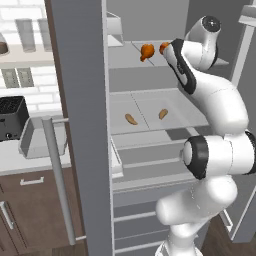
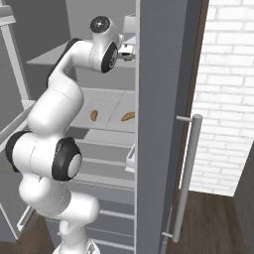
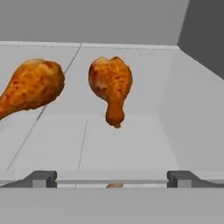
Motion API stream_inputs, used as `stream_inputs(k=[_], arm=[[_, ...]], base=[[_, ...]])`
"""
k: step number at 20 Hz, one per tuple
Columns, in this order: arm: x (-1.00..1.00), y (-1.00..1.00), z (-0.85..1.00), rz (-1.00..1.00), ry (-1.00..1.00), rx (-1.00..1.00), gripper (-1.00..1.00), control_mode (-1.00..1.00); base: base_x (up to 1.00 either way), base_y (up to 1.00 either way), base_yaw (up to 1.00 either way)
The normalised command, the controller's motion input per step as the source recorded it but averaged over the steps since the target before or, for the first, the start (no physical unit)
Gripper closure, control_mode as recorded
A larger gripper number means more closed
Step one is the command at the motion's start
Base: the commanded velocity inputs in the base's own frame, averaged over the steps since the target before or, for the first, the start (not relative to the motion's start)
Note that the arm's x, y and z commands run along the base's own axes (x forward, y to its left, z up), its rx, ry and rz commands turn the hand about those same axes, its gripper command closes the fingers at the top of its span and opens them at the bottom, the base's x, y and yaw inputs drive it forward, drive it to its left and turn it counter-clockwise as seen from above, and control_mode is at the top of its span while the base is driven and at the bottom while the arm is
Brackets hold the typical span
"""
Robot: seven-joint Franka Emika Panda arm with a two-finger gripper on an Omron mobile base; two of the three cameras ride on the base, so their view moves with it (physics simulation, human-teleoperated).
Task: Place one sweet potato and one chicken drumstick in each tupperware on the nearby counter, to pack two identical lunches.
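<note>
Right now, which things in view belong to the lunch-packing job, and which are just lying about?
Job:
- two drumsticks on the upper fridge shelf
- two sweet potatoes on the shelf below
- tupperware on the counter
- gripper, open, facing the drumsticks

Lying about:
- toaster
- glasses on the wall shelf

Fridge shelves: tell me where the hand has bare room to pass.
On the upper shelf, the patch right of the two drumsticks, up to the side wall, is bare; so is the strip before them. On the lower shelf, room lies between the two sweet potatoes. The drumsticks sit close together.
</note>
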Motion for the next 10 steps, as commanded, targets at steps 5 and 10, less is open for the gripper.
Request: stream_inputs(k=[5, 10], arm=[[0.64, -0.08, -0.14, 0.00, 0.00, 0.00, -1.00, -1.00], [0.64, 0.00, -0.12, 0.00, 0.00, 0.00, -1.00, -1.00]], base=[[0.00, 0.00, 0.00], [0.00, 0.00, 0.00]])
